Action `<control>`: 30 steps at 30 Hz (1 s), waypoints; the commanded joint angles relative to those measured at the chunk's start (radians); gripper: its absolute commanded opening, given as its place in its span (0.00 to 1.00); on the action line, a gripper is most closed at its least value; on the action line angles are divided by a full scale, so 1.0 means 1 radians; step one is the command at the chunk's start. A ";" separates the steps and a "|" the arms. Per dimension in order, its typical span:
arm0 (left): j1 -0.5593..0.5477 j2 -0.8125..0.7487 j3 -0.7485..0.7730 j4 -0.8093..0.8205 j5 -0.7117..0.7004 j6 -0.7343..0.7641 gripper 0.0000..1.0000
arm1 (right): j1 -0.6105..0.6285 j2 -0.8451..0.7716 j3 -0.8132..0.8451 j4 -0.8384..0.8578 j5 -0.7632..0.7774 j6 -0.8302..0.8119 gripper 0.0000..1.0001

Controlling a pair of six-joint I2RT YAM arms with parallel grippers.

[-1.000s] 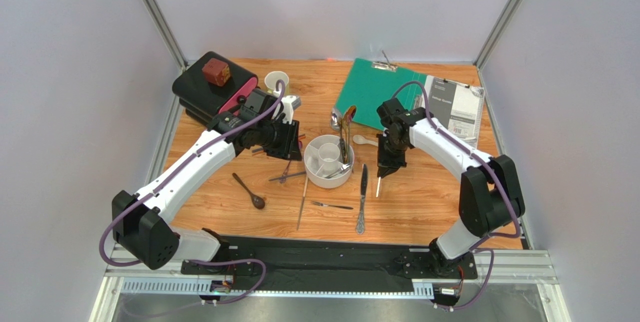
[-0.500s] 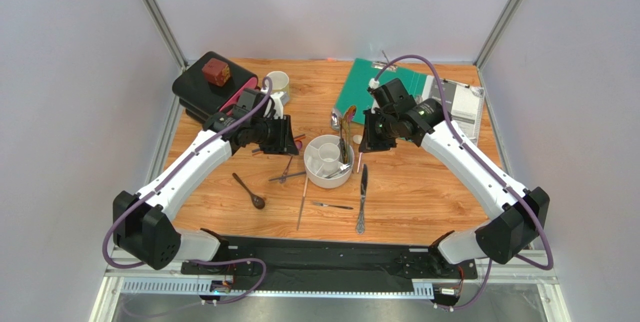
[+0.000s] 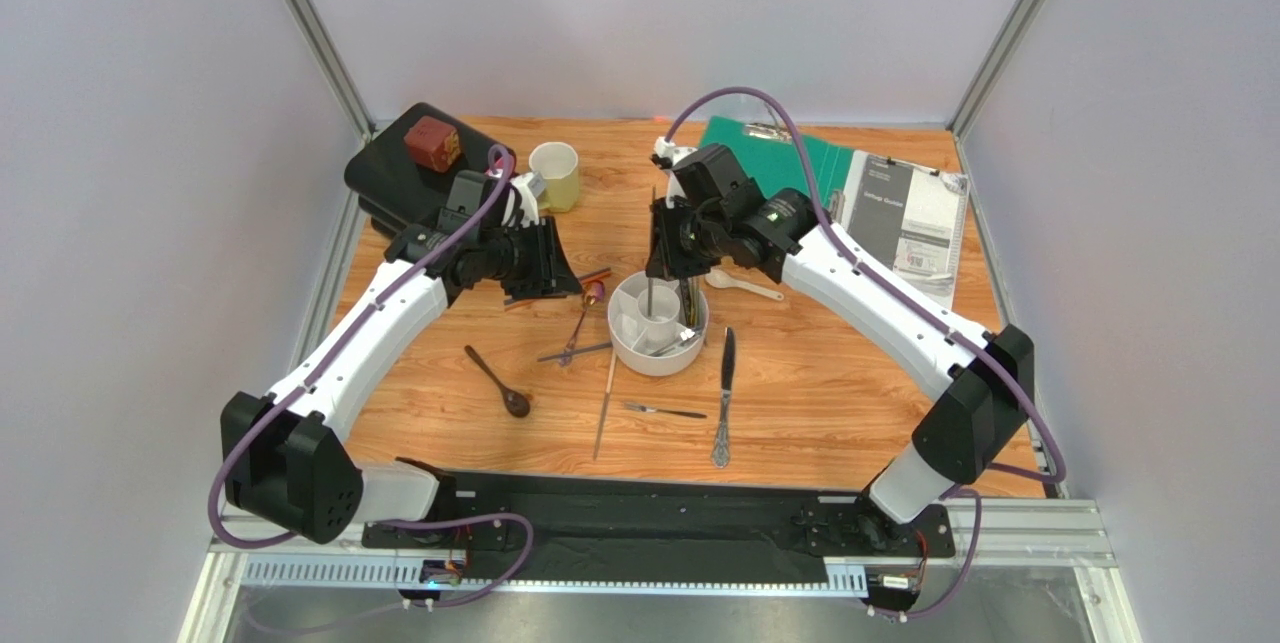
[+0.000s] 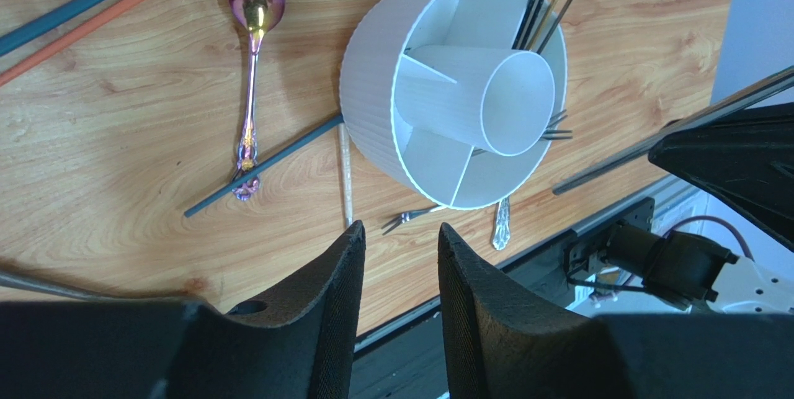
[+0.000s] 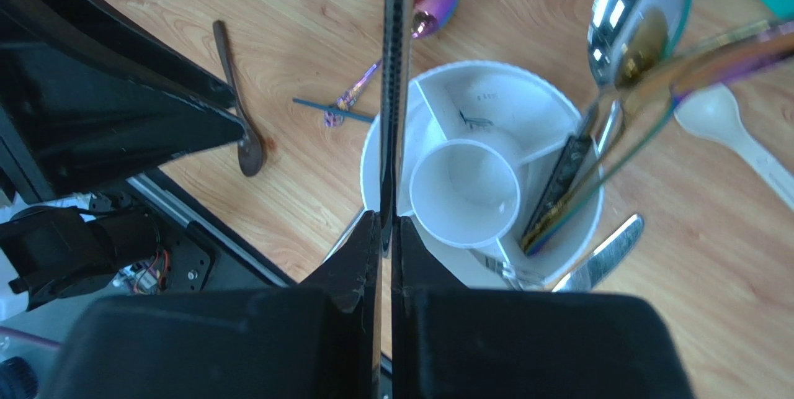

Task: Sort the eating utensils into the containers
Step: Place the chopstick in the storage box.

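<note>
Right wrist view: right gripper (image 5: 387, 231) clamped on a slim dark utensil (image 5: 398, 92) above the white holder (image 5: 494, 92), insertion step in hand; next, probably, lowering it into a compartment and releasing, while left gripper (image 4: 401, 231) hovers half-open, empty.

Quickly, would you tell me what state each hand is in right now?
Left hand: open, nothing between its fingers.
Right hand: closed, holding a slim dark utensil.
</note>
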 commanded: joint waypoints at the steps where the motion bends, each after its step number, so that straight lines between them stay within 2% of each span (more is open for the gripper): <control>1: 0.006 -0.026 -0.018 0.037 0.019 -0.022 0.41 | 0.034 0.057 0.035 0.130 0.022 -0.095 0.00; 15: 0.006 -0.081 -0.064 0.028 0.026 -0.017 0.40 | 0.114 0.103 -0.116 0.325 0.059 -0.097 0.00; 30: 0.008 -0.101 -0.075 0.011 0.020 -0.003 0.40 | 0.129 0.166 -0.162 0.346 0.112 -0.125 0.00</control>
